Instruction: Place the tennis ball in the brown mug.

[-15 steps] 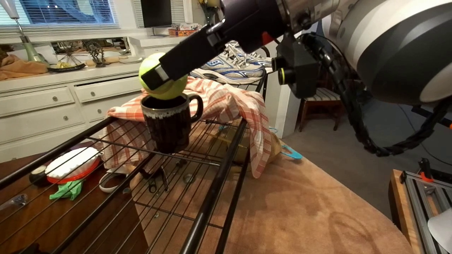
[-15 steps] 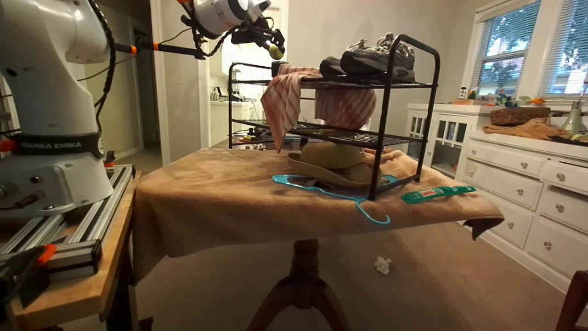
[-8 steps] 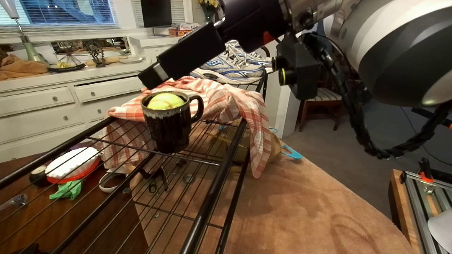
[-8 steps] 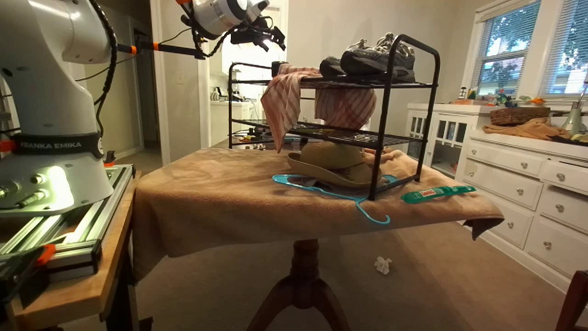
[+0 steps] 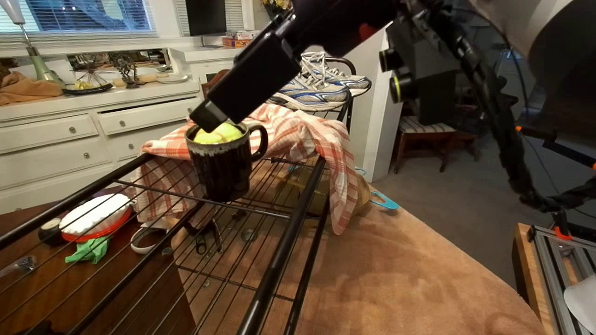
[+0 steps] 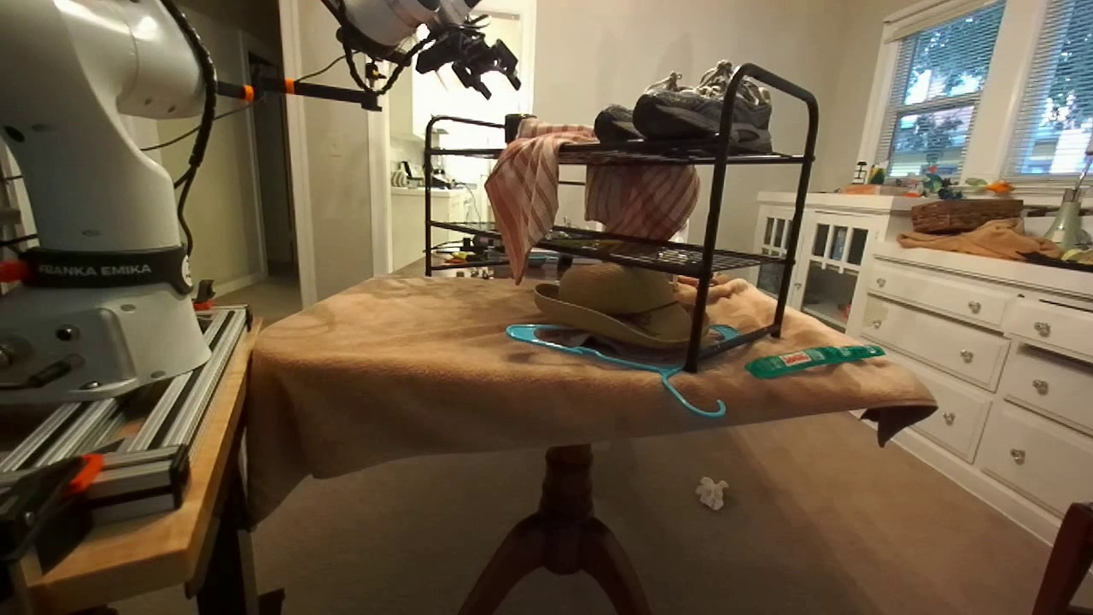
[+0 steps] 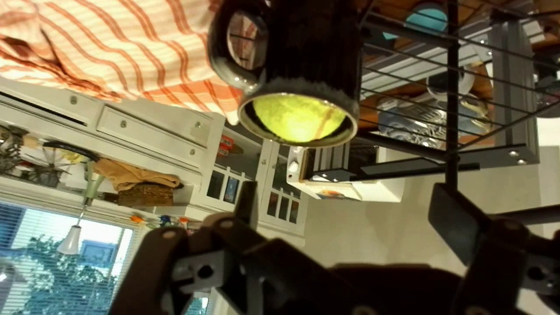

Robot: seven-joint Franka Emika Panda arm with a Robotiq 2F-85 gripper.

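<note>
The yellow-green tennis ball (image 5: 219, 135) rests inside the brown mug (image 5: 221, 170), its top showing just at the rim. The mug stands upright on the rack's top shelf, handle toward the shoes. In the wrist view, where the scene appears inverted, the ball (image 7: 297, 116) fills most of the mouth of the mug (image 7: 313, 52). My gripper (image 7: 346, 201) is spread wide with nothing between its fingers. In the second exterior view the gripper (image 6: 502, 84) hangs above the rack, apart from the mug. From that side the mug (image 6: 516, 128) is only a dark shape, and the ball is hidden.
A red-and-white checked cloth (image 5: 298, 132) drapes over the black wire rack (image 6: 721, 213) beside the mug. Sneakers (image 6: 704, 111) sit farther along the top shelf. Below are a straw hat (image 6: 619, 299), a blue hanger (image 6: 598, 350) and a green packet (image 6: 811, 360).
The tennis ball, held above the mug a second ago, has dropped into it. My gripper has opened, and the arm has drawn back slightly toward its base.
</note>
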